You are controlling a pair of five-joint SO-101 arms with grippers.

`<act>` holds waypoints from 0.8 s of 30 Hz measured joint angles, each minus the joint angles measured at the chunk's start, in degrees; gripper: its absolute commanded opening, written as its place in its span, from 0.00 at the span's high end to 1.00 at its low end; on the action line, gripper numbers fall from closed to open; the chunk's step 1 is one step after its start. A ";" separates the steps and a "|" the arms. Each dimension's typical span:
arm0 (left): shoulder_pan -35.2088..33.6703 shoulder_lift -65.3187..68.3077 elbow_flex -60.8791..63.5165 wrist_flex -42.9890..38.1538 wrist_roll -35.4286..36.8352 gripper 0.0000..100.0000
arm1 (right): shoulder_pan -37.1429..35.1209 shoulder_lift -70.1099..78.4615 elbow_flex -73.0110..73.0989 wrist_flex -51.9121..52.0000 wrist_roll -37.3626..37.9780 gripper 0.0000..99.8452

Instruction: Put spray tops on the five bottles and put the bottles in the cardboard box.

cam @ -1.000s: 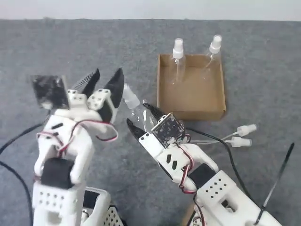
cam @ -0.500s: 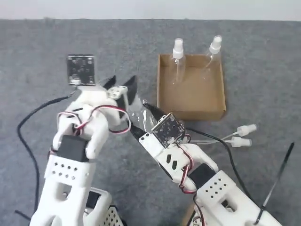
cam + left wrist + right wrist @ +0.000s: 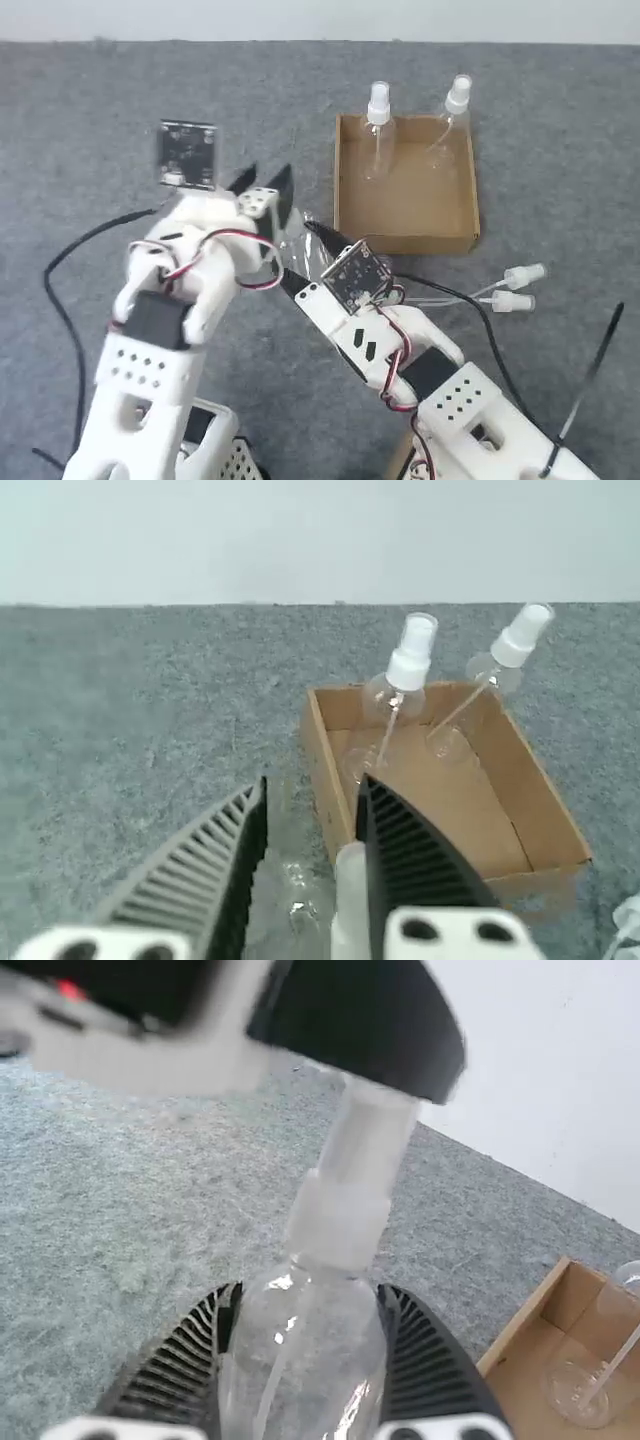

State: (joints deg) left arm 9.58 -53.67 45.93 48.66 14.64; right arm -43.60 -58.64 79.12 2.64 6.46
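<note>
A clear bottle (image 3: 303, 247) (image 3: 300, 1350) is tilted just above the carpet, and my right gripper (image 3: 296, 253) (image 3: 300, 1365) is shut on its body. A white spray top (image 3: 345, 1200) (image 3: 348, 880) sits on its neck. My left gripper (image 3: 265, 187) (image 3: 310, 815) comes down over that top with its black fingers (image 3: 360, 1020) still part open. The cardboard box (image 3: 405, 240) (image 3: 530, 780) stands just beyond. Two capped bottles (image 3: 378, 140) (image 3: 450, 120) (image 3: 400, 680) (image 3: 500, 660) lean against its far wall.
Two loose spray tops (image 3: 520, 272) (image 3: 510, 300) with dip tubes lie on the grey carpet right of my right arm. A black cable (image 3: 470, 300) runs past them, and a black strap (image 3: 600, 370) lies at the right edge. Open carpet stretches left of the box.
My left arm swung right and came down over the spray top, and its jaws narrowed a little but stayed part open. My right arm kept still with the bottle.
</note>
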 measured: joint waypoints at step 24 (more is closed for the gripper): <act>-3.69 -31.03 15.30 13.45 -7.12 0.80 | 5.98 5.80 -25.85 15.82 -0.09 0.99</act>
State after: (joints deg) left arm 5.89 -84.70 61.23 62.11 7.52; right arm -37.63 -52.84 53.27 18.46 6.37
